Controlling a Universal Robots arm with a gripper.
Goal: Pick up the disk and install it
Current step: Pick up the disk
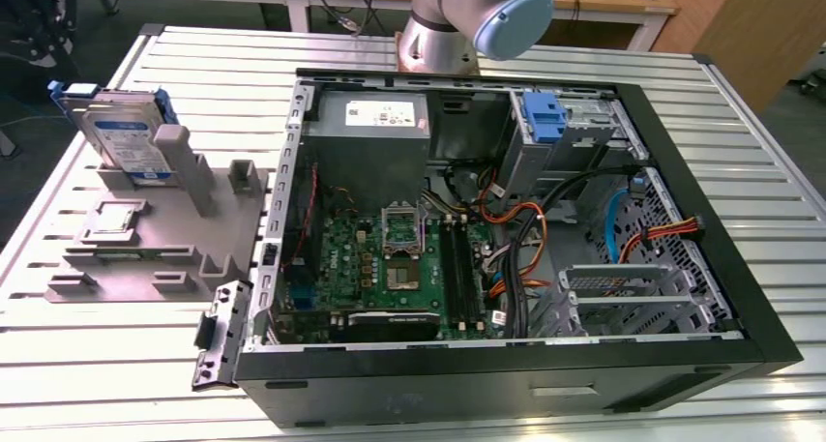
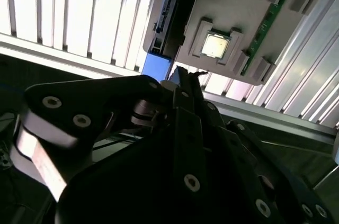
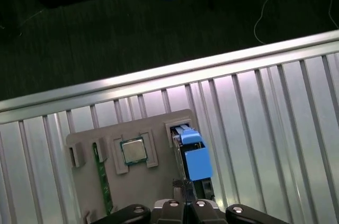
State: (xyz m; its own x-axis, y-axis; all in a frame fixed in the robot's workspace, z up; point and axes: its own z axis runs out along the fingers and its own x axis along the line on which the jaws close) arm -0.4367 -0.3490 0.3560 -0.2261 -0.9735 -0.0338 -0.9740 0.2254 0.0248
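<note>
The flat silver-grey disk in a blue plastic frame (image 1: 123, 137) stands up in a grey plastic holder (image 1: 149, 253) on the ribbed metal table (image 1: 761, 162), just beside the open black computer box (image 1: 516, 389).

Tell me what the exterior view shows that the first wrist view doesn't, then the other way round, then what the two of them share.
The exterior view adds the open computer case with its motherboard, the grey power supply box and the arm's base.

The first wrist view adds the gripper, shut and close by the blue end of the disk, and the dark floor beyond the table edge.

Both share the disk standing on edge in the grey holder, the processor chip seated in that holder, and the slatted table.
</note>
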